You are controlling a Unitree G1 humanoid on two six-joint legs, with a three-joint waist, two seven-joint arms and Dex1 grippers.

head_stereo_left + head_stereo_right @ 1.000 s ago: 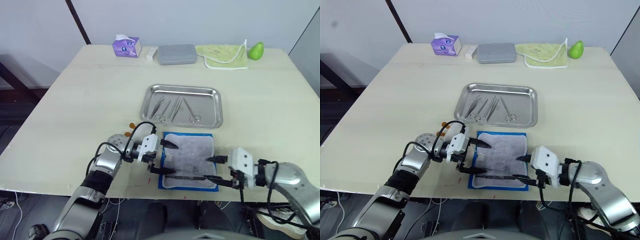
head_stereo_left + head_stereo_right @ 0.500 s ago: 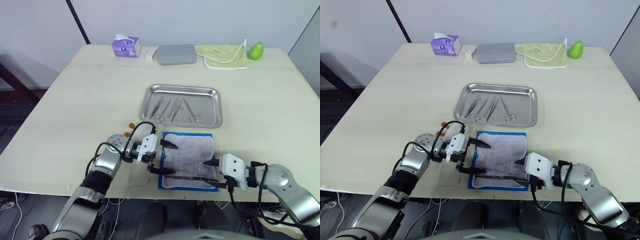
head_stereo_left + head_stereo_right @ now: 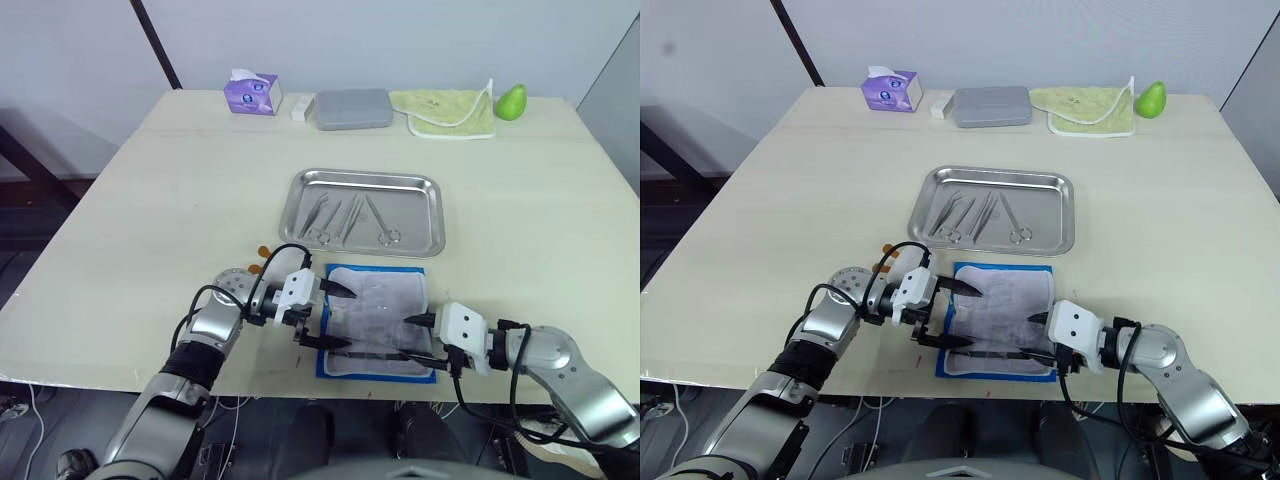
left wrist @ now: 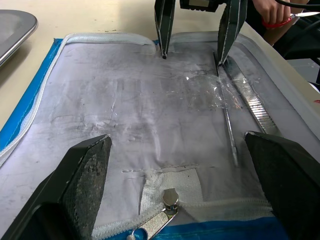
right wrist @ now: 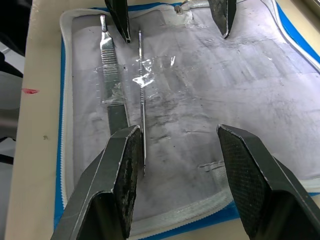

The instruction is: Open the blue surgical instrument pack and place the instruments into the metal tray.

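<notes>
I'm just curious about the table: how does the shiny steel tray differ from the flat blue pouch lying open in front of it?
The shiny steel tray is bare rimmed metal; the flat blue pouch is soft, with grey-white lining. The tray lies farther from the robot and looks larger. Both grippers, left and right, sit over the pouch, none over the tray. Both are rectangular and hold thin silvery instruments.

Left hand (image 3: 328, 316) fingers spread, right hand (image 3: 418, 338) fingers spread, facing

No text, label or number is legible — nothing readable anywhere.
</notes>
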